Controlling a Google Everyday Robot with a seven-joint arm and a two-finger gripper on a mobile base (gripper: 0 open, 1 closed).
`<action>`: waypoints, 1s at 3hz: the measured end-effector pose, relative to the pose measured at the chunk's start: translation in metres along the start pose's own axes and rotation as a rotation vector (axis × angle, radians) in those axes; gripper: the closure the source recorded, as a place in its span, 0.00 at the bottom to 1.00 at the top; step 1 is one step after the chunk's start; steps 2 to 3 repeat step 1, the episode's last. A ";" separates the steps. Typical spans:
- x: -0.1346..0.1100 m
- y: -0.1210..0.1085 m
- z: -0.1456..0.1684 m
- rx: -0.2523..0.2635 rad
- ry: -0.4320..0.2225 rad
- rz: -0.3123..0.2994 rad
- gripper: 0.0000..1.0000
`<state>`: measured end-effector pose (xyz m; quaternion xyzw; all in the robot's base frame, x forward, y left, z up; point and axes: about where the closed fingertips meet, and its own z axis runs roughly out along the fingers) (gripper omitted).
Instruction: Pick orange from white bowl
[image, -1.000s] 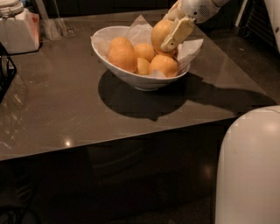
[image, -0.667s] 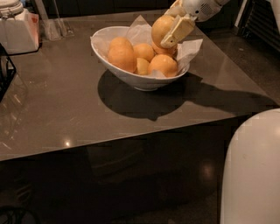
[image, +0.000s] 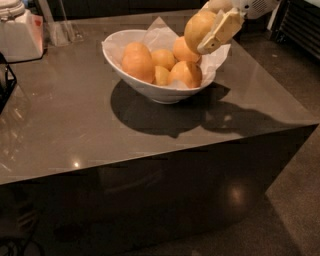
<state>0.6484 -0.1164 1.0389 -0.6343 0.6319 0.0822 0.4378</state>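
The white bowl (image: 150, 87) stands on the dark table, lined with crumpled white paper and holding several yellowish-orange fruits (image: 137, 62). My gripper (image: 207, 30) comes in from the upper right and is shut on one orange (image: 197, 27). It holds that orange above the bowl's right rim, clear of the other fruit. One cream finger (image: 220, 31) lies across the orange's right side.
The table (image: 75, 130) is glossy and dark, with its front edge and right corner near. A white boxy container (image: 20, 35) and a clear stand (image: 57, 25) sit at the back left. A dark rack (image: 4, 82) is at the left edge.
My gripper has lifted the orange up and slightly right, away from the fruit in the bowl. The view has shifted, and the white body at the lower right is out of view.
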 end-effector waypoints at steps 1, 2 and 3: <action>0.000 0.000 0.000 0.000 0.000 0.000 1.00; 0.000 0.000 0.000 0.000 0.000 0.000 1.00; 0.000 0.000 0.000 0.000 0.000 0.000 1.00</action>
